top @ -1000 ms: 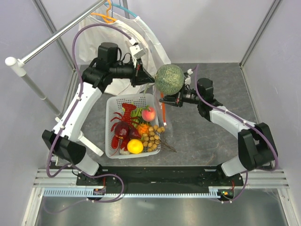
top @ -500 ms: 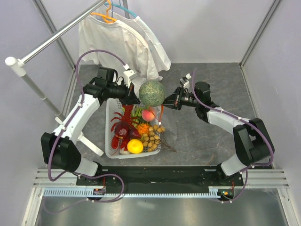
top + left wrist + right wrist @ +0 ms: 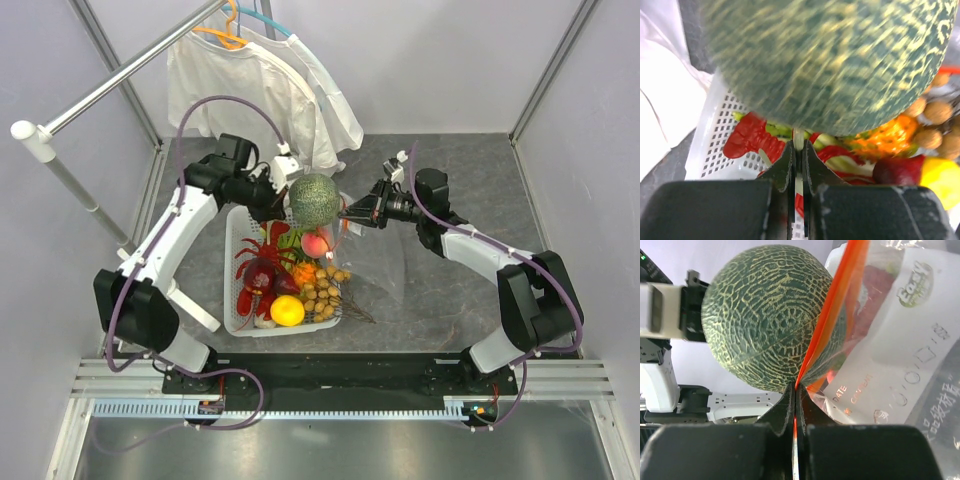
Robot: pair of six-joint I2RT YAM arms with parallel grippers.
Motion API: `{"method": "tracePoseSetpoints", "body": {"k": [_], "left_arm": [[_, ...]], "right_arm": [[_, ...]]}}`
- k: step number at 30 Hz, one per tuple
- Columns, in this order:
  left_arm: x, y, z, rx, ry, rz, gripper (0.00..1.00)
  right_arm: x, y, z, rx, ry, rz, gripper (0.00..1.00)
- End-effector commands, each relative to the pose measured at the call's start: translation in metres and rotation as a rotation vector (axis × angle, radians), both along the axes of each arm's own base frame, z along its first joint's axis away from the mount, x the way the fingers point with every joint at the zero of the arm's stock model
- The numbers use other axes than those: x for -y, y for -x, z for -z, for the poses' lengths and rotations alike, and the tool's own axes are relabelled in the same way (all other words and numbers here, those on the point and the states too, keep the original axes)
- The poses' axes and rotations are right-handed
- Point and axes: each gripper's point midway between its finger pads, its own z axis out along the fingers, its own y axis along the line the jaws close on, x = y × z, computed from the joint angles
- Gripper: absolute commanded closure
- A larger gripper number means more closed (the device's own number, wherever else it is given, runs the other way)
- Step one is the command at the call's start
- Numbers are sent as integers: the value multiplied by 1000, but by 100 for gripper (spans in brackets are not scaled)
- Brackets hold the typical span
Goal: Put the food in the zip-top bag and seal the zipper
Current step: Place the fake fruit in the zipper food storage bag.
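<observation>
Top external view showed the left arm (image 3: pixel 165 240) rising from its base, bending at the elbow near the far left of the table (image 3: pixel 470 180), and reaching inward over the far edge of the white basket (image 3: pixel 236 222). The left gripper (image 3: pixel 283 194) pointed at the melon (image 3: pixel 313 200). In the left wrist view its fingers were pressed together on the melon's thin pale stem (image 3: pixel 798 136), so the melon hung from that grip above the basket's far right corner.

The right arm (image 3: pixel 480 255) stretched from its base out to the right and back toward the middle. The right gripper (image 3: pixel 352 212) faced the melon, and in the right wrist view its jaws were pinched tight on the red-orange zipper (image 3: pixel 832 310). The zip-top bag (image 3: pixel 385 262) trailed from that grip down to the table beside the basket. The melon sat right against the bag's mouth; whether any of it was inside could not be told.

Counted: two arms, one melon, one bag, one basket. The basket held one peach (image 3: pixel 317 243), two dark red pieces (image 3: pixel 260 273), one red lobster (image 3: pixel 268 240), one yellow fruit (image 3: pixel 287 311) and a cluster of small brown nuts (image 3: pixel 322 290), too many to count. Two white T-shirts (image 3: pixel 255 85) hung from the rail (image 3: pixel 120 75) at the back.
</observation>
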Motion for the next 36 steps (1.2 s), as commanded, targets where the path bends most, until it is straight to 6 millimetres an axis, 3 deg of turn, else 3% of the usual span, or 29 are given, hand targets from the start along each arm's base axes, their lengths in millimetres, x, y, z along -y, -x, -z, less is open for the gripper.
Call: {"method": "tracePoseSetpoints", "body": {"k": [1,6,12,16,25,30,34,36], "left_arm": [[15,16,15,24,-140,170,98],[11,31,26,21,-213,284,98],[8,41,23,87,-288,419,98],[6,34,21,109,-355,481,98],[9,28,27,101,-460,620,98],[16,22,26,130,-477,689,98],[9,19,31,175,-573,761,98],[13,14,24,202,-576,751,98]], "right_arm": [[-5,-5,-27,92,-44,-19,100],[-4,-6,-27,111,-20,-30,100],[-7,-13,-27,125,-32,-43,100],[-10,-18,-46,181,-39,-63,100],[-15,-21,-63,278,6,-138,100],[-15,-20,-60,285,30,-158,100],[-18,-22,-57,292,47,-174,100],[-19,-26,-60,309,62,-177,100]]}}
